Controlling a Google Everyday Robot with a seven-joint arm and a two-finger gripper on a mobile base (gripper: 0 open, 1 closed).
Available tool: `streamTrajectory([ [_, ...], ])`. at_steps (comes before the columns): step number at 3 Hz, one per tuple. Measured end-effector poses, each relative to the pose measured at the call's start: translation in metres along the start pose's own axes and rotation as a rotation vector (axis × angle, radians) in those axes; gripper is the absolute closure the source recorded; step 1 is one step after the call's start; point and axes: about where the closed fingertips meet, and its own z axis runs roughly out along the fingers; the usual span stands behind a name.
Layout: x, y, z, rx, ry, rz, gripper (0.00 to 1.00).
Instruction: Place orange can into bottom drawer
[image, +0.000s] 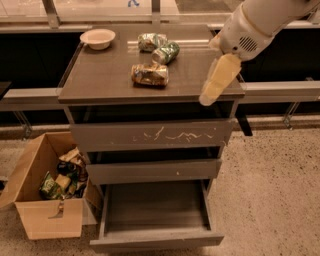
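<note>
Grey-brown cabinet (100, 82), three drawers, seen in the one camera view.

Item one: orange can (150, 74), mottled label, lying on its side near the middle of the top, with nothing touching it. Lying so, it may roll, so I judge a grasp across its body is wanted.

Item two: bottom drawer (155, 241), pulled well out and bare inside. I take it to be standing open so the can can go straight in from above.

Item three: gripper (212, 87), pale yellow, hanging over the top's right front corner, right of the orange can and well apart from it. It is fully open. I read its place as an approach from the side.

Sundries: two green cans (160, 46) just behind the orange can, a bowl (97, 38) at the back left corner, and a cardboard box (50, 222) of packets on the floor to the left.
</note>
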Motion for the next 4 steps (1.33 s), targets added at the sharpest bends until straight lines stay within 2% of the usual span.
streamTrajectory([
  [1,-0.017,-0.024,0.047,-0.057,-0.129,0.05,0.0],
  [3,-0.019,-0.032,0.061,-0.063,-0.158,0.055,0.0],
  [4,-0.02,-0.067,0.087,-0.054,-0.226,0.068,0.0],
])
